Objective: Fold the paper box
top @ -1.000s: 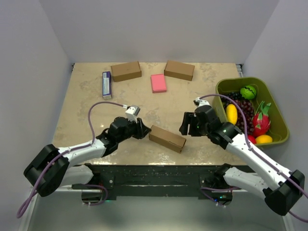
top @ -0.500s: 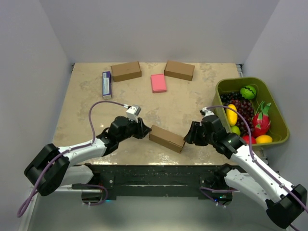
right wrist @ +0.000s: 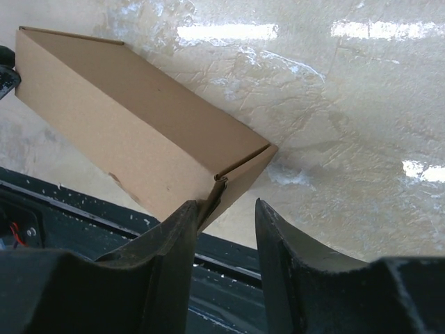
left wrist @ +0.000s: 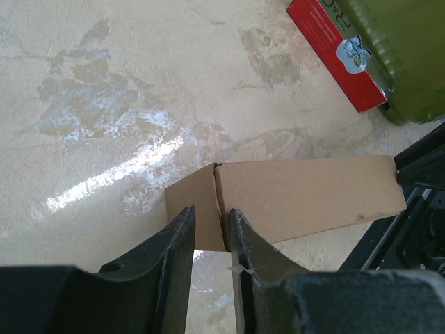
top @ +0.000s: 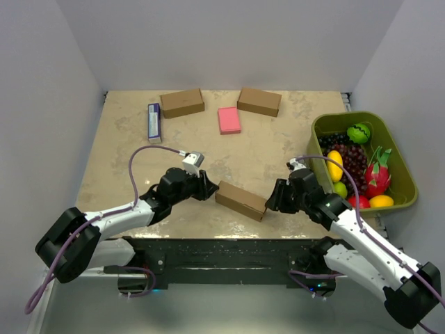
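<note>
A robotics lab test cell: plain white walls (top: 229, 42) enclose a beige table (top: 125, 146) filling mid-frame, with two arms bolted along the bottom edge and a green bin (top: 403, 177) of toy fruit at right.

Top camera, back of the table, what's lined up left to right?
Blue carton → left brown box → pink pad → right brown box → green bin.

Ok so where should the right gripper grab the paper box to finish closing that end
Probably the loose end flap of the paper box, nearest the right gripper. Come in along the box's length from its right end: that flap stands slightly ajar and sits just ahead of the open fingers.
</note>
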Tool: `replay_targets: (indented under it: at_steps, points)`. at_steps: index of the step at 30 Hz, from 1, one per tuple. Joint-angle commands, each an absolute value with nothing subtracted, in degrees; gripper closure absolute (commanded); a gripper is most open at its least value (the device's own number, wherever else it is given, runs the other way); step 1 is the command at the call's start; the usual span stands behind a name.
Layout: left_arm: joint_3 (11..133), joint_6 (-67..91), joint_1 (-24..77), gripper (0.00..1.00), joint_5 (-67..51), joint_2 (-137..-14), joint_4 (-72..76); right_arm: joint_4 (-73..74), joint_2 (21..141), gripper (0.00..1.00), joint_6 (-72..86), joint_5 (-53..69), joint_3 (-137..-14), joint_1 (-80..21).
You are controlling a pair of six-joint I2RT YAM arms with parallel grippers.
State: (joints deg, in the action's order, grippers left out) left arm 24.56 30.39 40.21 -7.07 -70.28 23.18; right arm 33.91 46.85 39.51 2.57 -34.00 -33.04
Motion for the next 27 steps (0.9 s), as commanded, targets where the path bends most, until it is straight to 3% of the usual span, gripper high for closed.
replay_targets:
  at_steps: [1, 16, 27]
  points:
    - [24.3, 27.9, 40.2, 0.69, -6.2, -72.2, 16.7, 32.4, 46.6, 0.6, 39.7, 3.2, -32.7, -33.0]
    - [24.5, 27.9, 40.2, 0.69, -6.1, -72.2, 16.9, 34.3, 48.3, 0.89, 40.4, 2.2, -29.1, -32.9]
    - [24.7, 27.5, 40.2, 0.7, -6.3, -71.9, 16.6, 40.9, 47.1, 0.94, 40.5, 0.2, -27.2, -33.0]
